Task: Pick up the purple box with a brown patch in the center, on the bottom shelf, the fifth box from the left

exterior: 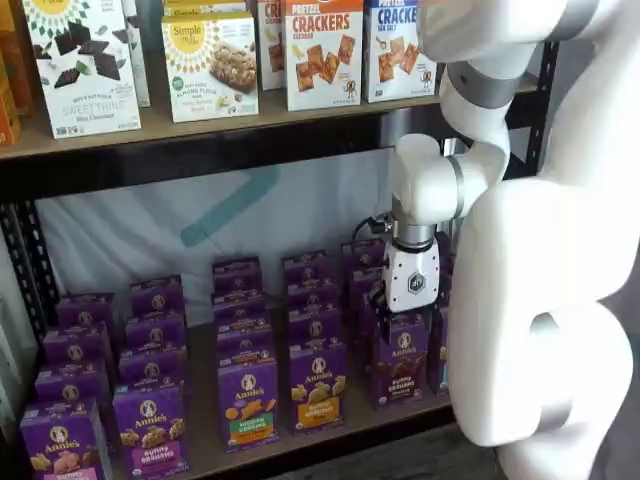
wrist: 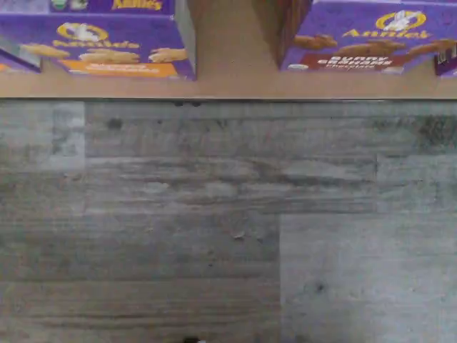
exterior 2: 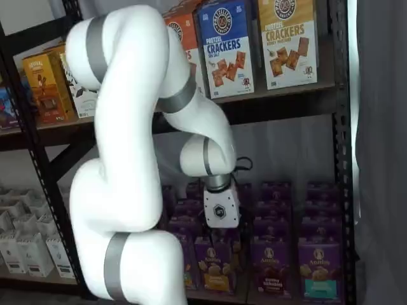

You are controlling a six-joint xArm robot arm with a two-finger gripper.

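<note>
**Spotter:** Where's the target from where you sit?

**Operator:** The purple box (exterior: pixel 402 358) stands upright at the front of the bottom shelf (exterior: pixel 330 428), with its brown cookie patch and white "bunny grahams" lettering facing me. In a shelf view it shows again (exterior 2: pixel 271 267), between an orange-band box (exterior 2: pixel 215 265) and a teal-band box (exterior 2: pixel 318 268). Its long axis runs vertically.

**Spotter:** And the hand?

**Operator:** The gripper (exterior: pixel 412 312) hangs out in front of the shelf, not yet over the box, so I judge the coming move to be a reach in toward the box. The wrist view shows the brown-patch box (wrist: pixel 368 39) and an orange-band one (wrist: pixel 100 43) with a bare gap of shelf board between them, and grey plank floor (wrist: pixel 228 229) in front.

**Spotter:** Fingers wide or narrow?

**Operator:** Wide, though in both shelf views the black fingers stand out only faintly against the dark boxes behind.
</note>
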